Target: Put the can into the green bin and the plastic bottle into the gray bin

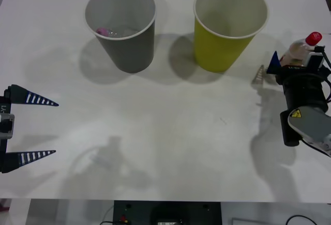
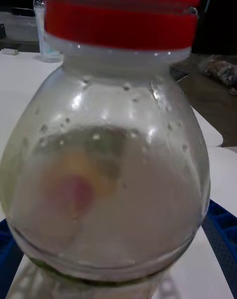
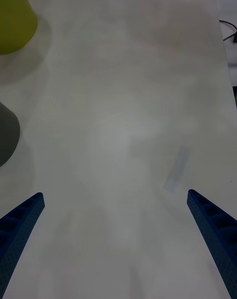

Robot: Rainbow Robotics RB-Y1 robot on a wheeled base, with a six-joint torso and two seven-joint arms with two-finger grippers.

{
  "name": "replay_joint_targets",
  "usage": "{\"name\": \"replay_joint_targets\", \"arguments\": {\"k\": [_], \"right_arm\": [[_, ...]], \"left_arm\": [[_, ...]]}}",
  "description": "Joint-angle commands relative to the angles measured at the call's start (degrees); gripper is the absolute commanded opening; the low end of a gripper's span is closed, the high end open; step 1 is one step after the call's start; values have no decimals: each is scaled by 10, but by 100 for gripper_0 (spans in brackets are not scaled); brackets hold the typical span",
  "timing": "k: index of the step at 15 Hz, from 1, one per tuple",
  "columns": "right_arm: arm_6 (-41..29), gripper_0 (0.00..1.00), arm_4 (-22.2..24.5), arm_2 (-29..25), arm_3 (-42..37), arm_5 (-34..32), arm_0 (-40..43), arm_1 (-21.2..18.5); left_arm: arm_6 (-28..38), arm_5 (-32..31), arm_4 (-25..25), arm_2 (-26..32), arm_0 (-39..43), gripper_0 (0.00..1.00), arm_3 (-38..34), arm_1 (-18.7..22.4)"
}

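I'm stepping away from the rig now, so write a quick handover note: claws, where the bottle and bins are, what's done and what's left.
Right claw: at the table's right edge, open around the plastic bottle, red cap up.
Left claw: open, idle at the left edge.
Gray bin stands upright at back left, with something pinkish inside that I cannot identify. Green bin stands upright beside it, between it and the bottle.
Done: bottle reached.
Left: grip the bottle, carry it past the green bin and drop it into the gray bin. Check the can, which I cannot confirm is binned.
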Motion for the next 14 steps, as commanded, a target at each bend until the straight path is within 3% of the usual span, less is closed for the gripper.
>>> {"name": "replay_joint_targets", "arguments": {"k": [1, 2, 3, 4, 14], "right_arm": [[2, 94, -2, 0, 5, -4, -4, 3], [2, 65, -2, 0, 5, -4, -4, 3], [4, 13, -2, 0, 5, -4, -4, 3], [4, 0, -2, 0, 5, -5, -4, 3], [4, 0, 11, 0, -5, -6, 2, 2]], "left_arm": [[0, 0, 0, 0, 0, 100, 0, 0], [0, 0, 0, 0, 0, 100, 0, 0], [0, 0, 0, 0, 0, 100, 0, 0], [0, 0, 0, 0, 0, 100, 0, 0], [0, 0, 0, 0, 0, 100, 0, 0]]}}
